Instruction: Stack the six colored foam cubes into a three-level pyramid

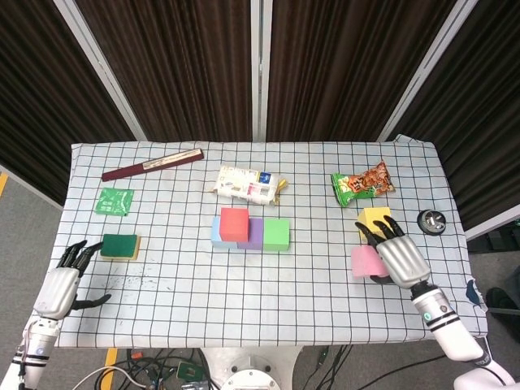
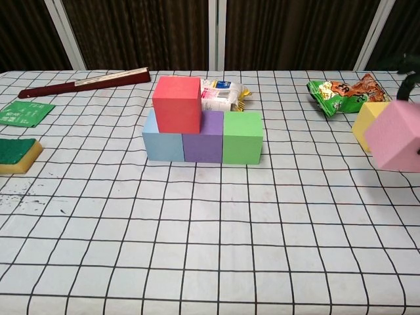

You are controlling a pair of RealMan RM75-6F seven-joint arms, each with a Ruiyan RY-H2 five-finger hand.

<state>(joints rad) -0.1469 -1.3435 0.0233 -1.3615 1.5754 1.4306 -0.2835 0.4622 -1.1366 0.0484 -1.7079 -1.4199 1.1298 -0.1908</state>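
A row of three cubes stands mid-table: light blue (image 2: pixel 159 141), purple (image 2: pixel 203 143) and green (image 2: pixel 243 136). A red cube (image 2: pixel 176 103) sits on top at the left end of the row. My right hand (image 1: pixel 396 254) holds the pink cube (image 2: pixel 396 136) lifted off the cloth at the right, tilted. The yellow cube (image 1: pixel 373 218) rests on the table just behind the hand, partly hidden. My left hand (image 1: pixel 63 280) hovers at the front left corner, holding nothing, with its fingers apart.
A green-and-yellow sponge (image 1: pixel 120 245) and a green packet (image 1: pixel 114 201) lie at the left. A dark red fan (image 1: pixel 152 164) is at the back left, a white snack bag (image 1: pixel 248 184) behind the cubes, a green snack bag (image 1: pixel 363 183) at the back right, a black disc (image 1: pixel 431 220) near the right edge.
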